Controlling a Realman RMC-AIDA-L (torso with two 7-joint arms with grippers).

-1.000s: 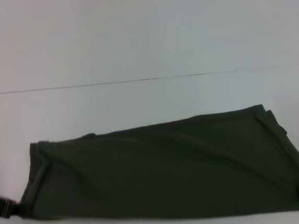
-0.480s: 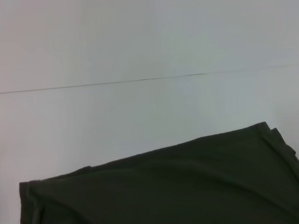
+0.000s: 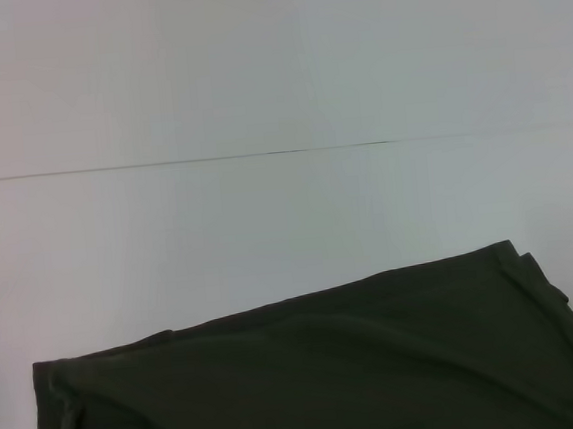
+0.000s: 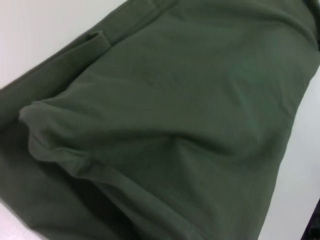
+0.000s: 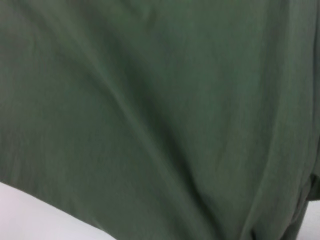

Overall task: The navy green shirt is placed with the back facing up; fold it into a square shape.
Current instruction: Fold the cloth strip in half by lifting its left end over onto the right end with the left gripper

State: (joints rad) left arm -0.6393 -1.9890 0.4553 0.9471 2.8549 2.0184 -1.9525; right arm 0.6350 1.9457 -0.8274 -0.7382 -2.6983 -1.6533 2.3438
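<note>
White bench [image 3: 254, 77] fills most of the head view, with a thin dark line running across it from side to side. On the near part of the bench lies the navy green shirt [image 3: 330, 371] — a wide dark olive band of cloth, its far edge rising toward the robot's right, its near part cut off by the lower frame. Soft creases run across it, and at the right end several layers of cloth are stacked at the edge.

From the left wrist, the shirt [image 4: 175, 115] shows a rolled fold of fabric and white bench at two corners. From the right wrist, the shirt [image 5: 150, 100] fills almost everything, with a long diagonal crease. Neither end effector shows clearly — I cannot tell if they are apart, together, or clamped on cloth.
</note>
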